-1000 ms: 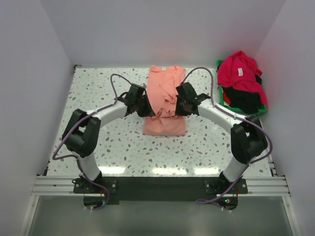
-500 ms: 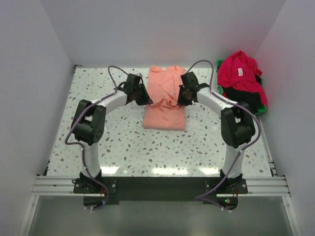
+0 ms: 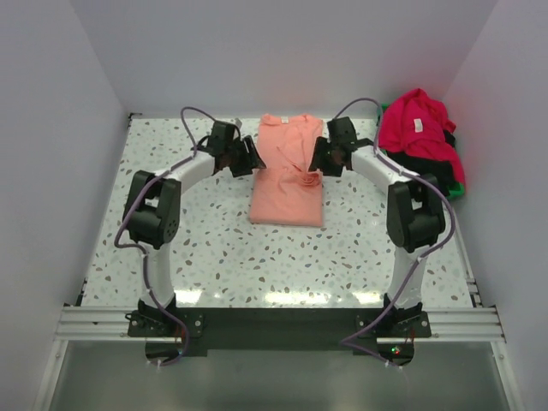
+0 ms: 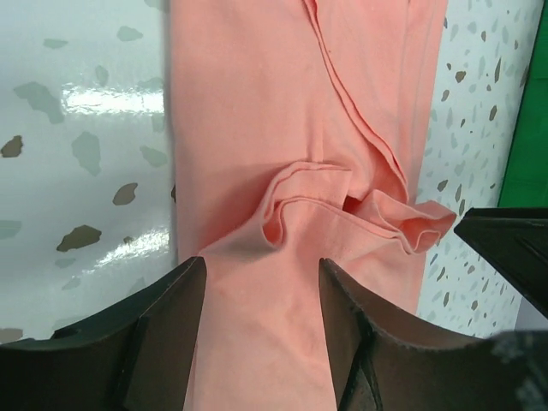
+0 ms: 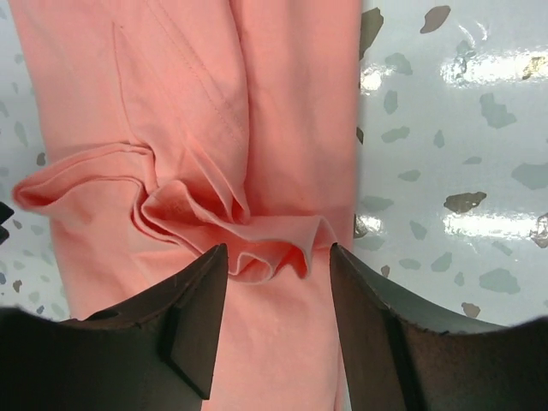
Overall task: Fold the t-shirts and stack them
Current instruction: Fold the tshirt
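Top view: the folded salmon-pink t-shirt (image 3: pixel 288 193) was seen mid-tabletop (image 3: pixel 171 231), toward 12 o'clock, with the left fingers (image 3: pixel 248 157) at its 9 o'clock and the right fingers (image 3: pixel 318 159) at its 3 o'clock.

Left wrist view: the left fingers were seen spread, with nothing gripped, over a rumpled fold (image 4: pixel 342 201).

Right wrist view: the right fingers were likewise seen spread, with nothing held.

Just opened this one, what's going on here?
Two arms are working a salmon-pink t-shirt laid lengthwise between them. The left end effector and right end effector hover open at its sides, holding nothing. A folded-over edge lies rumpled across the shirt, so the fold is untidy. A red t-shirt and a black t-shirt wait heaped in the green bin at far right.
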